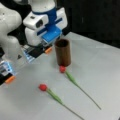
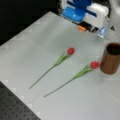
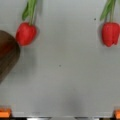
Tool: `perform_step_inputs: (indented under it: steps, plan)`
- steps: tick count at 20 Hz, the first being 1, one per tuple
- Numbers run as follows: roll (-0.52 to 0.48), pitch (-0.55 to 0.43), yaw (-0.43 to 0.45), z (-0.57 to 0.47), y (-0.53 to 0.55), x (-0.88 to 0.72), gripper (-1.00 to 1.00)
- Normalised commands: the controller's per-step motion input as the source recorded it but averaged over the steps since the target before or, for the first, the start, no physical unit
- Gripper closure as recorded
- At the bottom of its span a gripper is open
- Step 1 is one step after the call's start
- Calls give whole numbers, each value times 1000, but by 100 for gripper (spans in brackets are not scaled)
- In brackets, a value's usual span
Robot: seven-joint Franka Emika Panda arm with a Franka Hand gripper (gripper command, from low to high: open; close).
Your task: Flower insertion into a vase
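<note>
Red tulips point(image 1: 43, 87) point(image 1: 62, 69) lie flat on the worktop point(image 1: 100, 65), heads toward the empty, wide-open pincer point(image 3: 60, 113), stems trailing away; vase point(image 1: 62, 52) empty.

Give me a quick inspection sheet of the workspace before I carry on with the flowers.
Surface: grey table, flat.
Job's things: brown vase upright, nothing seen inside; two red-headed flowers lie on the table, one with its head beside the vase base, the other apart.
Clutter: nothing seen.
Pincer: pincer with orange fingertips, open, holding nothing, behind the vase, above the table.
Cables: nothing seen.
Surroundings: dark backdrop; perforated black board at the table edge.
</note>
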Motion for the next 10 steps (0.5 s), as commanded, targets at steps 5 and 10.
perform_step_inputs:
  steps: [5, 10]
  plan:
    - [55, 130, 126, -34, 12, 96, -100]
    - [110, 97, 89, -141, 75, 361, -100]
